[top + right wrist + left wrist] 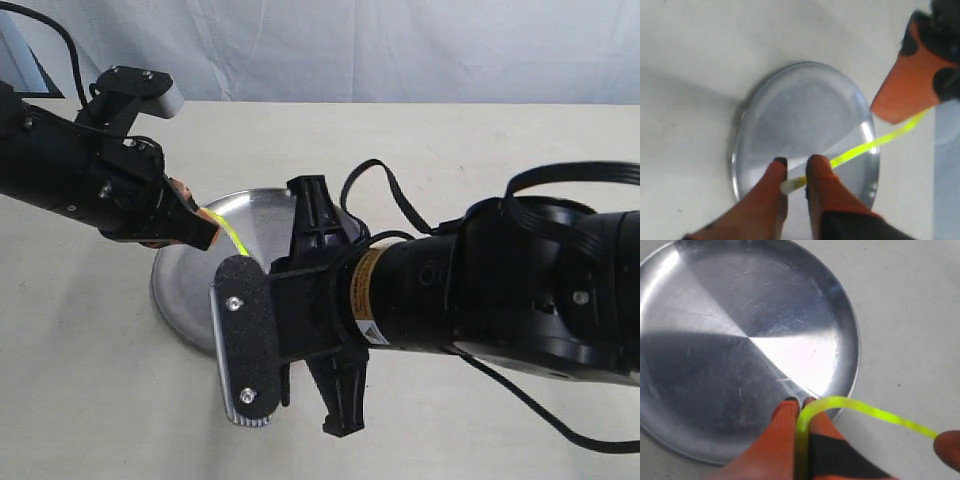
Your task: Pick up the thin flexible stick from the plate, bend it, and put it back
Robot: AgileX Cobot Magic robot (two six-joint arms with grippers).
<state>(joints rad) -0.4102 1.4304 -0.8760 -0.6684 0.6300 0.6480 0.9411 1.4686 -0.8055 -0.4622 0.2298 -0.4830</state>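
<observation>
The thin flexible stick [860,407] is held in the air over the plate [715,340], lifted clear of it. My left gripper [801,402] is shut on one end, and the neon stick curves sharply out of its orange fingertips. The whitish end [792,185] sits between the fingers of my right gripper [796,162], which are closed to a narrow gap around it. In the exterior view only a short yellow piece of the stick [229,238] shows beside the left gripper [205,232]. The right arm's wrist [300,300] hides its own fingers and much of the plate [185,290].
The plate rests on a pale tabletop [80,380]. A white cloth backdrop [400,50] hangs behind the table. Black cables [390,190] loop off the right arm above the table.
</observation>
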